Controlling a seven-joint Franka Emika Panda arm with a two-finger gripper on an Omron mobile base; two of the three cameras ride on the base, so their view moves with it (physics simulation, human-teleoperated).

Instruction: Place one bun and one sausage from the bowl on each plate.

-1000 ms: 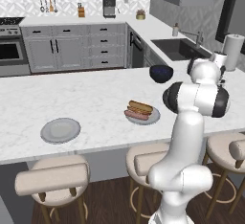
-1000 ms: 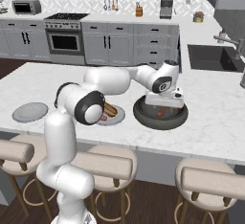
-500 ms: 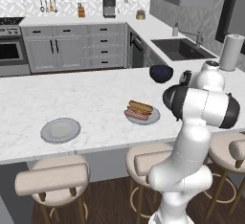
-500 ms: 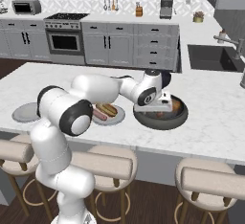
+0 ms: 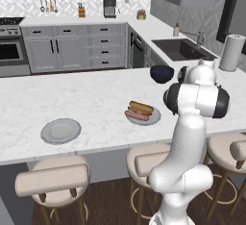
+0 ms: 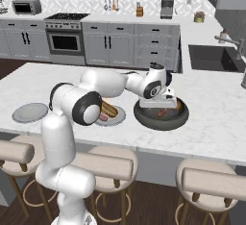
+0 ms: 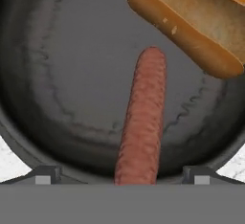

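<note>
My gripper (image 6: 161,106) hangs open just inside the dark bowl (image 6: 144,118). In the hand view a reddish sausage (image 7: 143,127) lies on the bowl's floor (image 7: 62,74) between my two fingertips (image 7: 45,175), untouched. A golden bun (image 7: 191,22) leans on the bowl's wall past the sausage's far end. Left of the bowl (image 5: 162,73), one plate (image 5: 153,119) carries a bun (image 5: 141,107) and a sausage (image 5: 137,115). The second plate (image 5: 60,130) lies bare near the counter's left end. My arm (image 5: 194,99) hides the hand in the left base view.
Beige stools (image 5: 53,181) line the counter's near edge. A sink (image 5: 182,48) and a paper-towel roll (image 5: 231,52) sit beyond the bowl to the right. White marble counter (image 5: 72,94) stretches between the plates and the far edge.
The hand has stayed about where it was at the bowl, and the elbow has moved only a little. The jaws stayed open.
</note>
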